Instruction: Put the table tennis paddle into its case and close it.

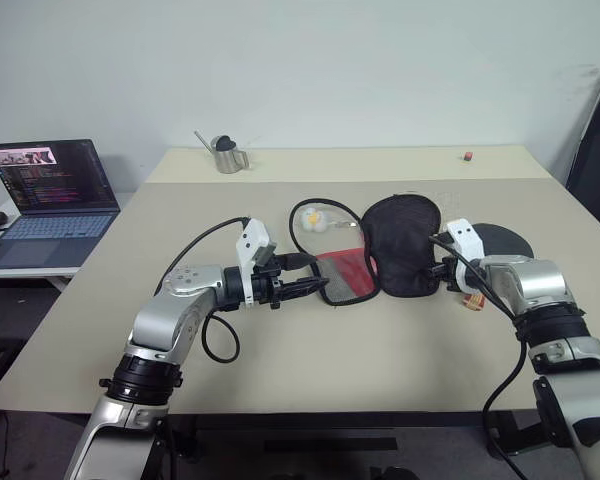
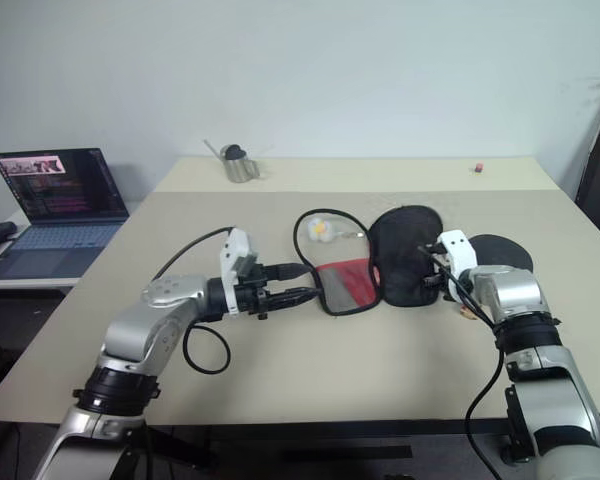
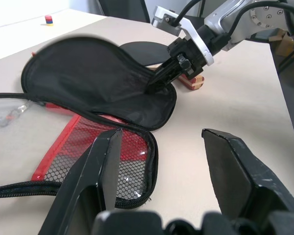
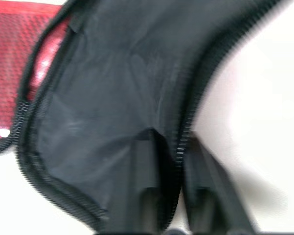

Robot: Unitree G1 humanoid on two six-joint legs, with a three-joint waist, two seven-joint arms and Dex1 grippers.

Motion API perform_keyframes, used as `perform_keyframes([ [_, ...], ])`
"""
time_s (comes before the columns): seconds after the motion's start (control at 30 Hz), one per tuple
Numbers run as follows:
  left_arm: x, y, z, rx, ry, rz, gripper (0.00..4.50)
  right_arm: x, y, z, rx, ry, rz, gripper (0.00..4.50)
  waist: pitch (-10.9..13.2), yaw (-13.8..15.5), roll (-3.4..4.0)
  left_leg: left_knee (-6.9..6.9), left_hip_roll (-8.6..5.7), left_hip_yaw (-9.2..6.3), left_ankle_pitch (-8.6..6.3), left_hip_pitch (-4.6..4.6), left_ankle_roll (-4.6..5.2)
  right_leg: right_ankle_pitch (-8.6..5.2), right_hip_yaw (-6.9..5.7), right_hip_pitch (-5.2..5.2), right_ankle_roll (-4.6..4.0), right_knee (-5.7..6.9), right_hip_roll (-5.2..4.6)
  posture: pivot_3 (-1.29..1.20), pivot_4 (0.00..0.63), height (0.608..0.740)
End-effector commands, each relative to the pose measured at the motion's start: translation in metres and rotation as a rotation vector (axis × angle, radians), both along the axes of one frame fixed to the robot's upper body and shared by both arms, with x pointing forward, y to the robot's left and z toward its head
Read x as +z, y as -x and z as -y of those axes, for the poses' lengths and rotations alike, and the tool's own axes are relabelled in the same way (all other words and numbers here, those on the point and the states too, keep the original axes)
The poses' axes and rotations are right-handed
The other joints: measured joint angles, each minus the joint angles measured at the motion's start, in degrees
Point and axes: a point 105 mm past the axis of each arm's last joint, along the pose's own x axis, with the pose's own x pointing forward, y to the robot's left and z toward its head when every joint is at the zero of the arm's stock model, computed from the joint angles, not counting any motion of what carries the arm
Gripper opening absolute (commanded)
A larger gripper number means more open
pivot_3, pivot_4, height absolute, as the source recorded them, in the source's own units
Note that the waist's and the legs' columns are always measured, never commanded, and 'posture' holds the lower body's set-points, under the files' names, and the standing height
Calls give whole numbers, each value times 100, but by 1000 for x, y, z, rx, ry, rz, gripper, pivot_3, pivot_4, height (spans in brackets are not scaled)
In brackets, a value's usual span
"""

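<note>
The case lies unzipped and spread flat mid-table, its black flap (image 1: 400, 245) to the right and its red mesh half (image 1: 348, 278) to the left. My left gripper (image 1: 315, 288) hovers open at the red half's left edge, nothing between its fingers (image 3: 105, 166). My right gripper (image 1: 442, 270) is at the flap's right rim, its fingers a small gap apart astride the zip edge (image 4: 186, 122). The table tennis paddle lies on the table just right of the flap, outside the case: black blade (image 1: 505, 240), wooden handle (image 1: 472, 300) partly behind my right wrist.
A small yellow-white object lies in the clear upper part of the case's left half. A metal watering can (image 1: 227, 155) and a tiny red block (image 1: 467, 155) stand at the far edge. An open laptop (image 1: 50, 195) sits on a side table to the left.
</note>
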Motion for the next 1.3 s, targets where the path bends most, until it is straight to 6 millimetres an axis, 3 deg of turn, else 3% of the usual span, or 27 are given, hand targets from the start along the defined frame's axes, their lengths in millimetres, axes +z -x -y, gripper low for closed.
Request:
perform_keyframes([
  [0.03,9,0,1,-9,11,44,2837,22,-8,6,-17,14,82,2052,0,-1,0,0,0,0,0,0,0,0,0,0,0,0,0,0,150,740],
  [0.17,9,1,2,-9,13,44,2837,30,-7,11,-27,19,111,3438,0,1,0,0,0,0,0,0,0,0,0,0,0,0,0,0,150,740],
  [0.4,11,2,-8,18,34,36,2837,50,2,23,-57,-16,185,3438,0,4,0,-1,0,0,0,-2,0,0,0,0,0,-3,0,0,150,740],
  [0.53,12,4,-16,41,35,38,2837,56,15,29,-87,-10,226,4414,0,2,0,-1,1,-2,0,-2,0,0,-1,-1,0,-3,0,0,150,740],
  [0.57,12,5,-17,42,33,37,2837,56,18,33,-110,5,235,4487,0,5,0,-1,1,-1,0,-2,0,0,0,-1,0,-2,0,0,150,740],
  [0.7,14,11,-15,25,22,46,2837,54,27,56,-279,95,315,4487,0,24,0,0,-1,-3,0,-3,0,0,-1,1,0,-2,-2,0,150,740],
  [0.83,20,21,-6,-38,10,68,2837,40,37,65,-432,89,317,4487,0,16,0,0,1,-3,0,-3,0,0,-1,0,0,1,-2,0,150,740],
  [1.07,29,17,0,-69,-14,100,2837,9,51,59,-619,17,245,4487,-1,14,1,1,0,0,0,3,1,0,4,1,0,10,0,0,150,740],
  [1.3,32,14,3,-76,-5,101,2837,-6,43,63,-668,28,220,4487,-1,7,3,-1,0,4,0,5,1,0,6,1,0,8,2,0,150,740],
])
